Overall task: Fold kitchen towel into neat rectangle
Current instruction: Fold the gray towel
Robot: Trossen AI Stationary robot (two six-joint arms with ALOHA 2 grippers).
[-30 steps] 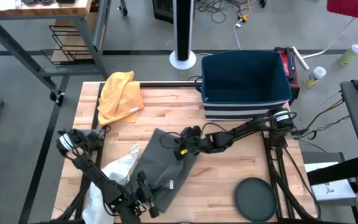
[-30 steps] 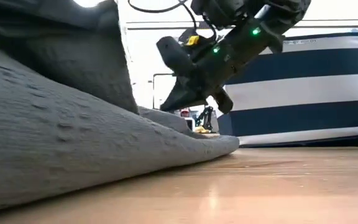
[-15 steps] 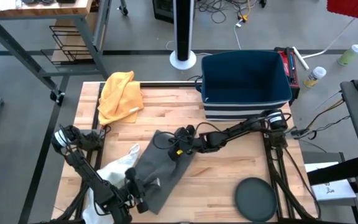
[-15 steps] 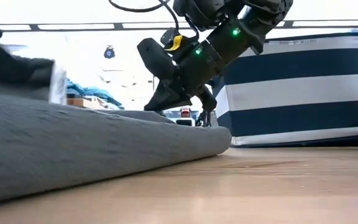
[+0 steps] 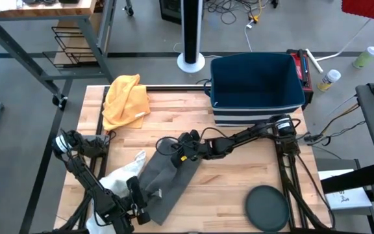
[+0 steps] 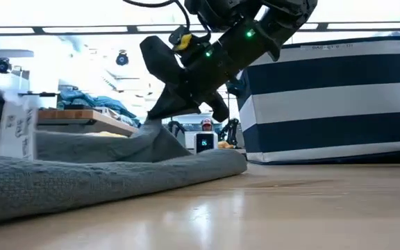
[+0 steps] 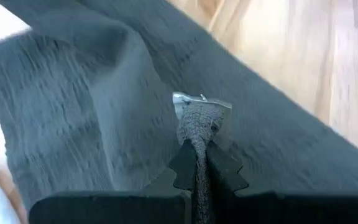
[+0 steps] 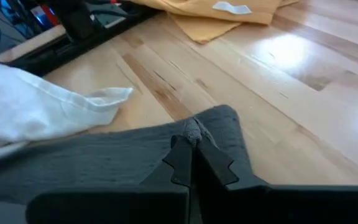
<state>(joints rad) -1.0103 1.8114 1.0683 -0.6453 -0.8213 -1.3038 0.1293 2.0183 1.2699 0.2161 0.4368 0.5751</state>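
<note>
Towel [image 5: 164, 179], grey, now flatter and drawn leftward on bench [image 5: 239, 182]. Left gripper [image 5: 137, 201] clamped on near corner, right gripper [image 5: 186, 151] pinching far corner. Striped bin [image 5: 255, 88] behind, nothing visible inside.

Two dark, slender, jointed arms with black cables looped along the links. On the right claw [image 6: 186, 104], matte black housing, green indicator lights, a yellow tag near the wrist. On the left claw [image 7: 196, 163], black fingers with saw-toothed inner edges.
</note>
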